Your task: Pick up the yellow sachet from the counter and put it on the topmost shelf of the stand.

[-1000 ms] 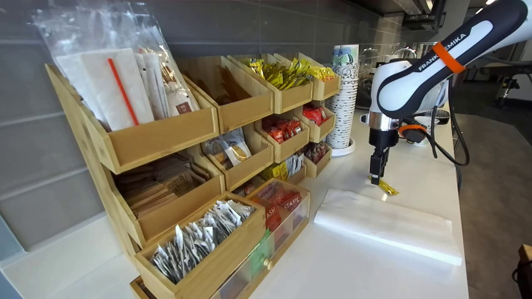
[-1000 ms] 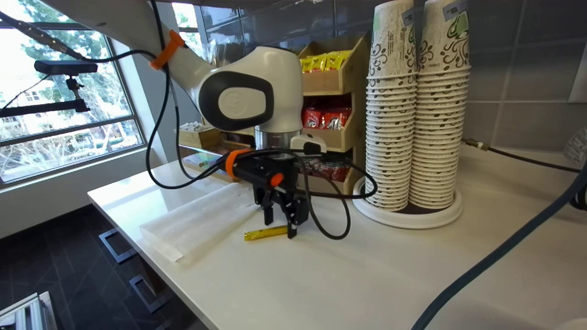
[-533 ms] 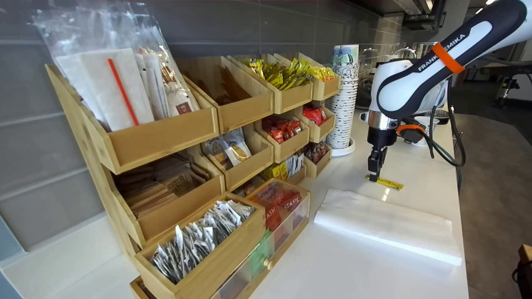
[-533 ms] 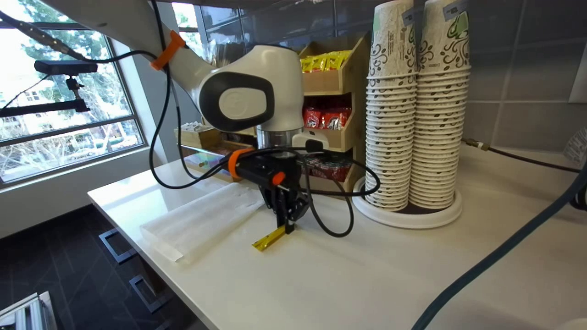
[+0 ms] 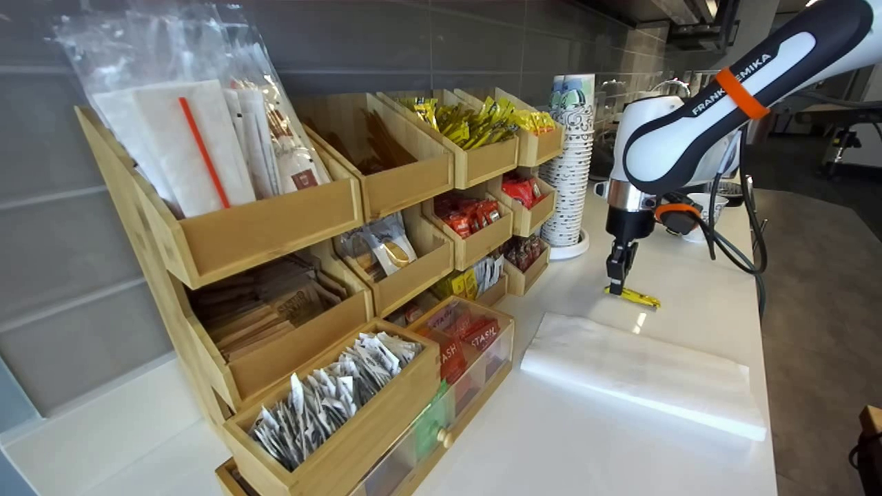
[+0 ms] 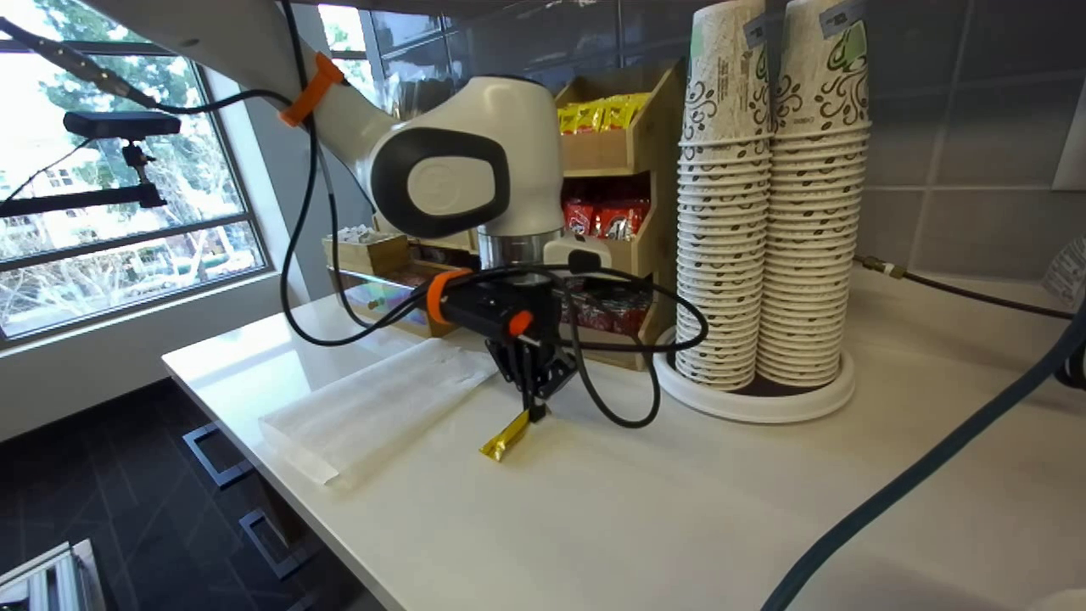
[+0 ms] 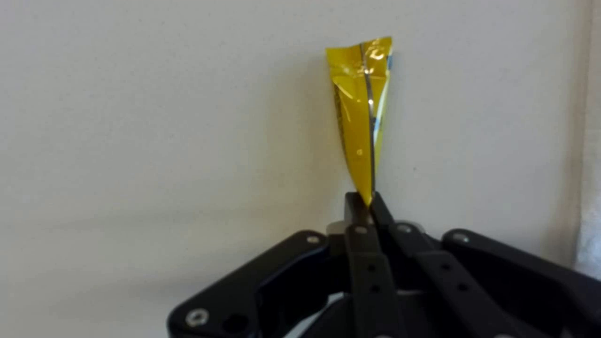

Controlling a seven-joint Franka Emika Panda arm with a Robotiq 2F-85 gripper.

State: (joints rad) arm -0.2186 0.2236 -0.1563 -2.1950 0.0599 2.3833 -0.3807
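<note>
The gripper (image 7: pixel 368 205) pinches the yellow sachet (image 7: pixel 358 112) by one end, low over the counter (image 6: pixel 645 509) near a folded white sheet (image 5: pixel 641 368) (whether the free end touches, one cannot tell).

Jaws: pinched together low over the worktop (image 7: pixel 188 117), yellow sachet (image 7: pixel 359 117) jutting out ahead, bare surface on either side in the wrist view.
White sheet (image 5: pixel 641 372): folded flat near the jaws, a barrier only down low.
Cable (image 6: pixel 632 424): look at those loops, drooping right beside the jaws in an exterior view!
Cup stacks (image 6: pixel 721 255): two tall towers, closing off one end of the stand (image 5: pixel 413 279).
Top bins (image 5: pixel 493 163): free approach from above, raised front lips, tiled wall (image 5: pixel 358 48) tight behind.
Plastic bag (image 5: pixel 193 124): towering at the row's opposite end, in the way.
</note>
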